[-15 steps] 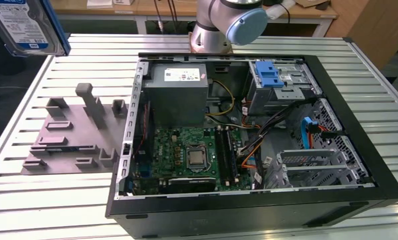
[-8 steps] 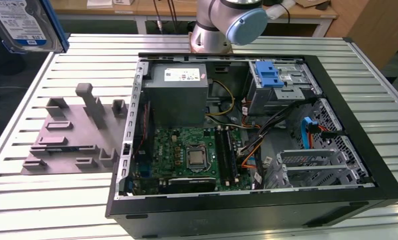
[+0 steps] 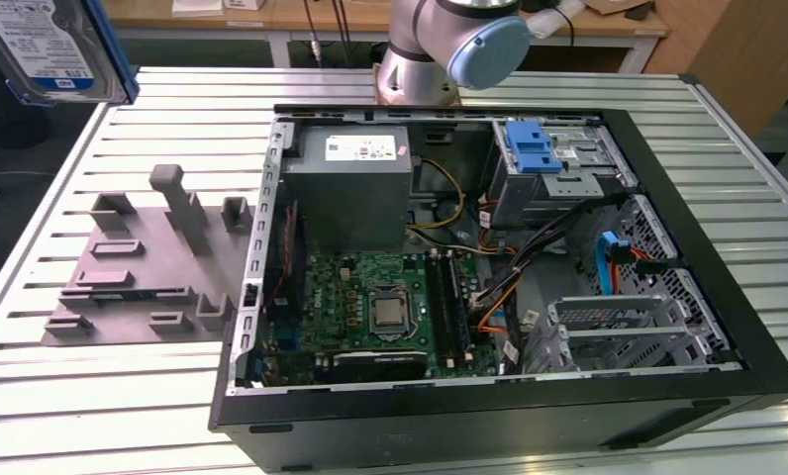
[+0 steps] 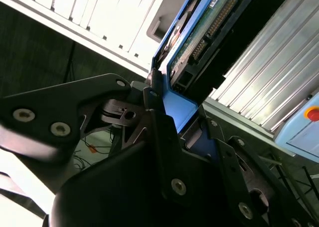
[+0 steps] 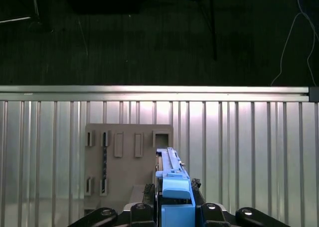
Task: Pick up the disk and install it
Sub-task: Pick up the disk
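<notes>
1. We see the gripper [image 5: 172, 191] clamped on the disk [image 5: 169, 164]. In both wrist views its fingers [image 4: 154, 114] squeeze the blue bracket [image 4: 178, 107] from either side.
2. In the exterior view the disk hangs close to the camera at that view's left. It is above the table [image 3: 104, 396], with its label showing, and it touches nothing.
3. The disk's long axis runs straight out from the fingers. In the first wrist view we see it edge-on, pointing down at the grey plate [image 5: 124, 157] on the table.
4. The open computer case [image 3: 500, 426] lies well apart from the disk, toward the exterior view's right. Its empty drive cage [image 3: 559, 183] sits at the end farthest from the arm's base [image 3: 428, 59].
5. We judge the pick-up done and the disk not yet installed.
</notes>
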You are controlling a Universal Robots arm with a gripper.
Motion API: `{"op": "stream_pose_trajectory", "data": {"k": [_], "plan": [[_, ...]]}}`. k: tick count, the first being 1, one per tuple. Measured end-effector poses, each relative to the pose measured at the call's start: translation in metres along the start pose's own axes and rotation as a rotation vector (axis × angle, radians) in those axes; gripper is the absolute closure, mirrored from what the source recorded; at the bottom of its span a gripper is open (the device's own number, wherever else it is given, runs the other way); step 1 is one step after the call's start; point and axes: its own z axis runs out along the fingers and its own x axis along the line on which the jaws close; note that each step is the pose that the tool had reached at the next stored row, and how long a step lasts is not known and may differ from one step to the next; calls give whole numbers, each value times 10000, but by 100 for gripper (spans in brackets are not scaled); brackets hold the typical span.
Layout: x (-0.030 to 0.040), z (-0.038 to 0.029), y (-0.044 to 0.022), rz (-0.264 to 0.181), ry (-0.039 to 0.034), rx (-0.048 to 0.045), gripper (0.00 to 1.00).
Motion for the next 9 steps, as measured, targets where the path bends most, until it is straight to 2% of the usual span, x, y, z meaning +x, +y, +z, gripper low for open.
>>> {"op": "stream_pose_trajectory", "data": {"k": [4, 9], "plan": [[4, -1, -17, 0, 0, 0, 64], [48, -2, -21, 1, 0, -1, 64]]}}
